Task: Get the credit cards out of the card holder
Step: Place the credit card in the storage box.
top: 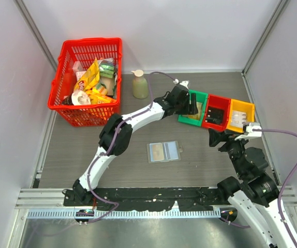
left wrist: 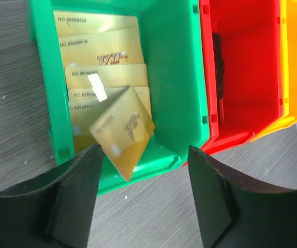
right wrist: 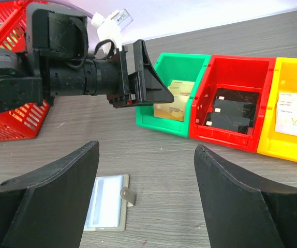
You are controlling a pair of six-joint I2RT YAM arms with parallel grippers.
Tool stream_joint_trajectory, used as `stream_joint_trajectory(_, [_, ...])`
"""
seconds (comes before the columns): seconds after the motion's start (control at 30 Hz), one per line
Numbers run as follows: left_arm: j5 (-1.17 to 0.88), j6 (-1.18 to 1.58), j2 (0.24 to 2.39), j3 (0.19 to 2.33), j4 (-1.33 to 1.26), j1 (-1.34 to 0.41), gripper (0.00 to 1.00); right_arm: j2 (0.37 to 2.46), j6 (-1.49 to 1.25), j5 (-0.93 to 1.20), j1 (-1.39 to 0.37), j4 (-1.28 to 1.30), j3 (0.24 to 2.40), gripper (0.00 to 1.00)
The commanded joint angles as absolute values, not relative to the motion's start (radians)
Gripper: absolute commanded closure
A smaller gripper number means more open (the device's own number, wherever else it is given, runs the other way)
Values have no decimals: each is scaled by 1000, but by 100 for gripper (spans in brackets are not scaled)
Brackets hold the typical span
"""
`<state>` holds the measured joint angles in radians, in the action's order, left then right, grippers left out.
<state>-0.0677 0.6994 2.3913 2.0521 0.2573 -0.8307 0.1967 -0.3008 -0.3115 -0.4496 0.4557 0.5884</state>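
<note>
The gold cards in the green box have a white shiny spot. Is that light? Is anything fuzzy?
Left wrist view: yes, glare makes white patches on the gold cards in the green bin, and the black jaws up close look soft. Right wrist view: its own jaws blur too, while the red bin stays sharp. Top view: even light, faint shadows.

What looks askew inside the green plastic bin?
One gold rectangular card sits rotated diagonally in the green plastic bin, with a corner reaching over the wall nearest the wrist camera. The other gold cards lie square, overlapping in a neat row.
</note>
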Motion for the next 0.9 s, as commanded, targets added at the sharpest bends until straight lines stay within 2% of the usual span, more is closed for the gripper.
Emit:
stream_joint_trajectory(0.0, [58, 621, 2206, 2008, 279, -816, 24, 245, -291, -270, -451, 423, 620, 22])
stream_joint_trajectory(0.17, [120, 587, 2015, 1863, 270, -802, 11, 331, -293, -151, -453, 422, 655, 23])
stream_joint_trajectory(0.4, [173, 598, 1718, 1541, 233, -793, 11, 478, -299, 33, -451, 387, 670, 25])
stream_joint_trajectory(0.6, [222, 646, 1410, 1169, 222, -776, 11, 653, -344, 224, -462, 287, 621, 25])
stream_joint_trajectory(0.7, [264, 664, 1268, 1028, 242, -770, 11, 750, -348, 193, -514, 232, 600, 25])
stream_joint_trajectory(0.87, [299, 689, 1076, 867, 331, -770, 11, 957, -341, -70, -773, 184, 617, 25])
